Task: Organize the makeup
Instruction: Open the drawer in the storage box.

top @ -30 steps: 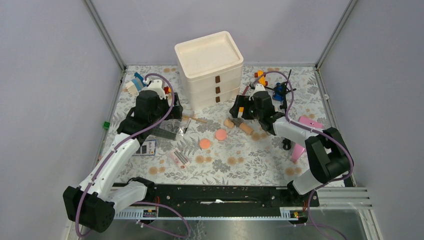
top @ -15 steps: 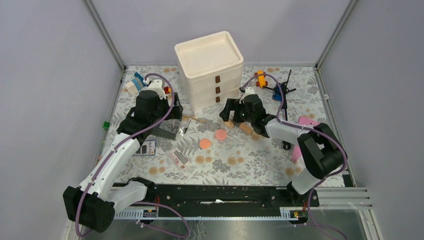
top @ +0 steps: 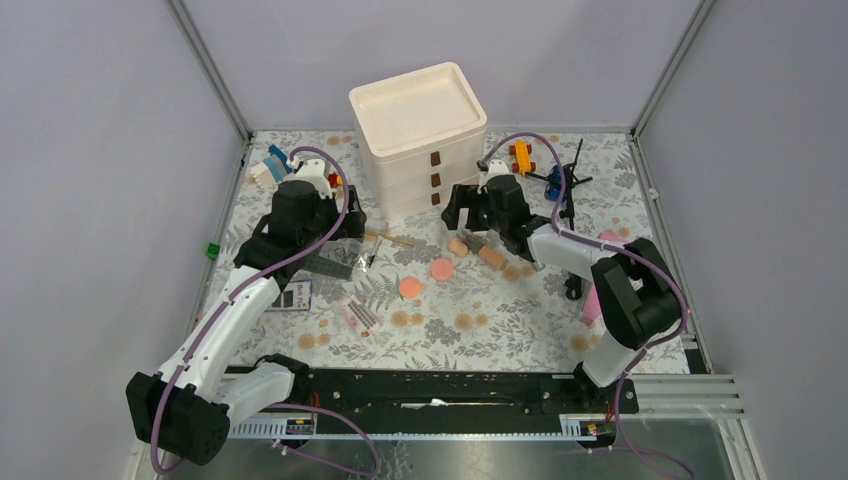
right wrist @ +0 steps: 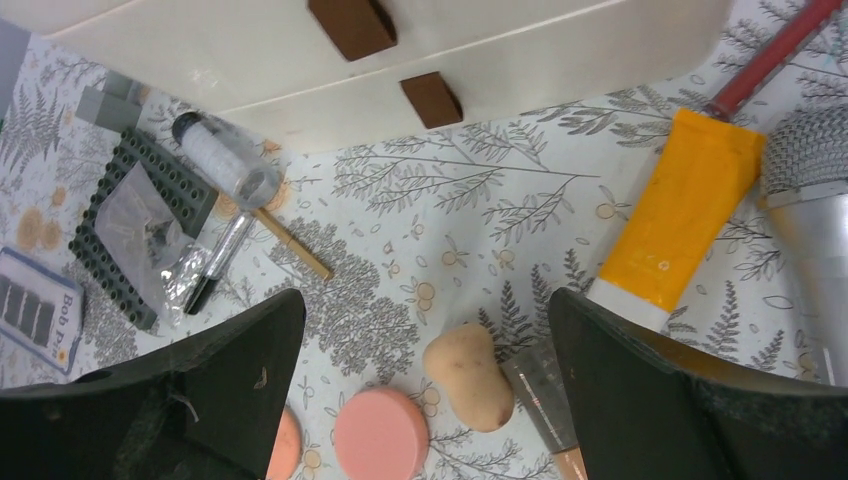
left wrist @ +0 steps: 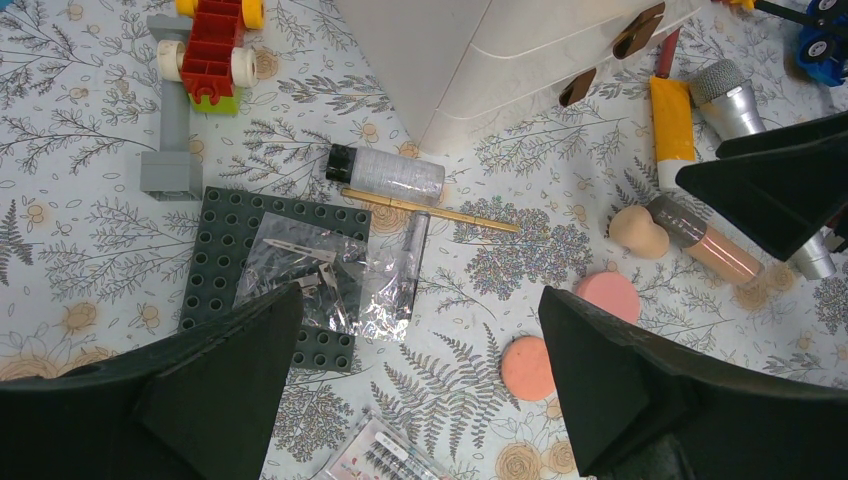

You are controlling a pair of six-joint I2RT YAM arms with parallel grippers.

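Left gripper (left wrist: 420,320) spread wide, holding nothing; black-capped clear bottle (left wrist: 388,172) lies ahead of it, just beside the white drawer unit (left wrist: 520,50); right gripper (right wrist: 425,310) spread wide too, empty, above the beige sponge (right wrist: 470,377); orange tube (right wrist: 685,215) and silver-grey microphone (right wrist: 815,190) side by side near the drawers; salmon-pink discs (left wrist: 527,367) loose between the two grippers.

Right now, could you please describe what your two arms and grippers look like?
The left arm and right arm share white links, bulky black joints and a looping purple cable. The left gripper and right gripper each have two matte black, wedge-shaped fingers.
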